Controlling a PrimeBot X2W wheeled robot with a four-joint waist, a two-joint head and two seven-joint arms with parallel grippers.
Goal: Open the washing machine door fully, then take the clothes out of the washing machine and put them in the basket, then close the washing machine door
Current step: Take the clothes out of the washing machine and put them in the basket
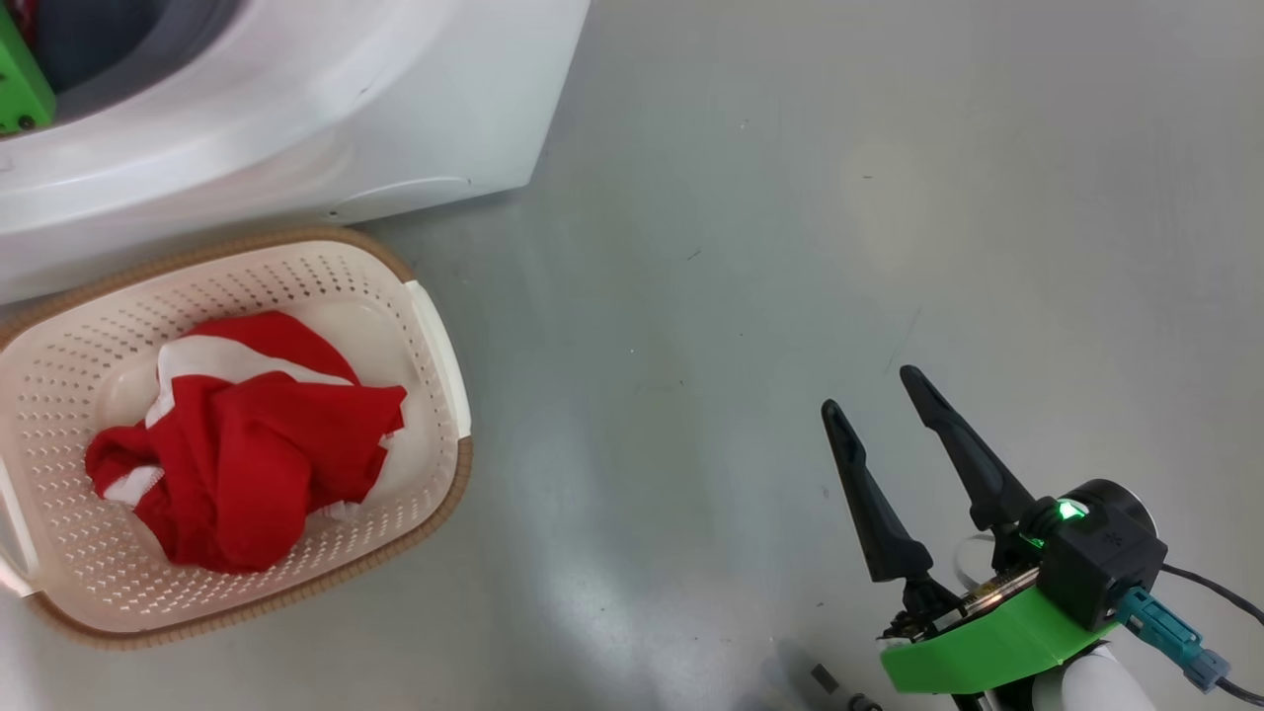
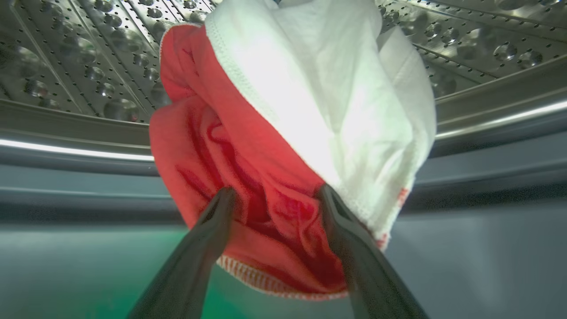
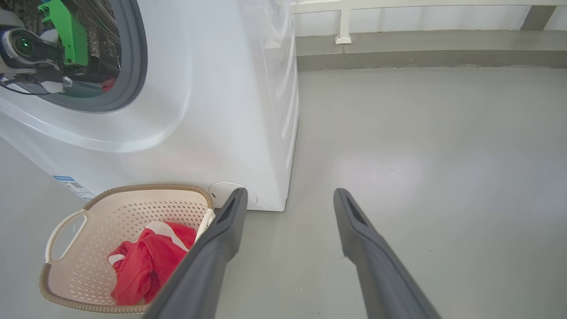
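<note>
My left tool (image 2: pixel 275 191) was inside the washing machine (image 1: pixel 296 109). Its 2 fingers were spread wide on either side of a red and white garment (image 2: pixel 266 146) bunched against the lip of the drum (image 2: pixel 88 57). Fabric sat between the jaws, but they had not clamped, so nothing was gripped yet.

My right tool (image 1: pixel 869 390) hung released and empty over the bare floor (image 1: pixel 790 197), well apart from everything.

The basket (image 1: pixel 296 237) stood just in front of the machine, with 1 red garment (image 1: pixel 247 444) already lying in it.

I saw 4 ways this could go wrong:

1. The fingers bracketed only the red folds, while the white panel spread out past 1 finger. If I closed there I might pinch a thin layer, and the cloth could slide free as I pulled back.
2. The loose white part could trail and drag on the grey gasket (image 3: pixel 133 57), tugging the bundle out of my hold.
3. If it slipped once clear of the opening, it could land on the floor instead of in the basket, and my right tool was too far off to help.

4. Any corner left lying on the gasket would also be trapped when the door was shut.
</note>
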